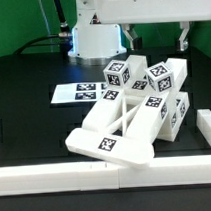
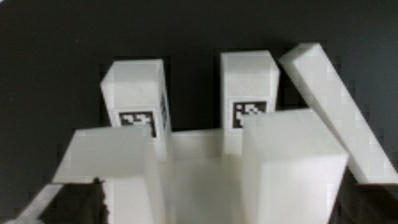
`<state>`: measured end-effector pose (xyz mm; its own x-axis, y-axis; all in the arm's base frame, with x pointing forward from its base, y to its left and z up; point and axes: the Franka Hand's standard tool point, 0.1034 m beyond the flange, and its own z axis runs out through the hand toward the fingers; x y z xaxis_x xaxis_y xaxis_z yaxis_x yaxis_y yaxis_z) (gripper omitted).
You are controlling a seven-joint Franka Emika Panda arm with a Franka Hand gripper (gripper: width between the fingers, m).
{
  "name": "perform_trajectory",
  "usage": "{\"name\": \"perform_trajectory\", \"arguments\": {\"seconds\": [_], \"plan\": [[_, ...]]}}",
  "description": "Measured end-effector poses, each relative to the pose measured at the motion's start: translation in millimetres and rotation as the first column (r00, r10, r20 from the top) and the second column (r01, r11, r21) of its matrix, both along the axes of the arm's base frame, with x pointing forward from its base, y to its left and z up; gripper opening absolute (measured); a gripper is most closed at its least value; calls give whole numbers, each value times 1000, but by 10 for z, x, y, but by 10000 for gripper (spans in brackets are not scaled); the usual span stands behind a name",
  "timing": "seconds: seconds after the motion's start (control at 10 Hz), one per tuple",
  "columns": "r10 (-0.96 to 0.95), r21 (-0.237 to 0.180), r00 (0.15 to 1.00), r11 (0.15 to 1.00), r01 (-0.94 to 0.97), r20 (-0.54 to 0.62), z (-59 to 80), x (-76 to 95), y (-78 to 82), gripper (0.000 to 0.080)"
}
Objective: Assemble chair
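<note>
The chair lies as one assembled piece of glossy white parts in the middle of the black table. A large flat frame with triangular cut-outs leans toward the front. Behind and beside it sit tagged blocks and bars. My gripper hangs above the back of the chair, open, with nothing between its dark-tipped fingers. In the wrist view two upright tagged bars and a slanted slab stand beyond a broad white block. The fingers barely show there.
The marker board lies flat at the exterior view's left of the chair. White border rails run along the front and the exterior view's right. The arm's white base stands at the back.
</note>
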<state>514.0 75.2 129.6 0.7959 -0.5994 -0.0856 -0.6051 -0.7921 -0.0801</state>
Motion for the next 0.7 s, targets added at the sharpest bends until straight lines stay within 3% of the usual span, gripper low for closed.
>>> {"name": "perform_trajectory", "arguments": {"seconds": [0.7], "plan": [[12,-18,1000,1000,-12,-24,-210,-115,35,649]]}}
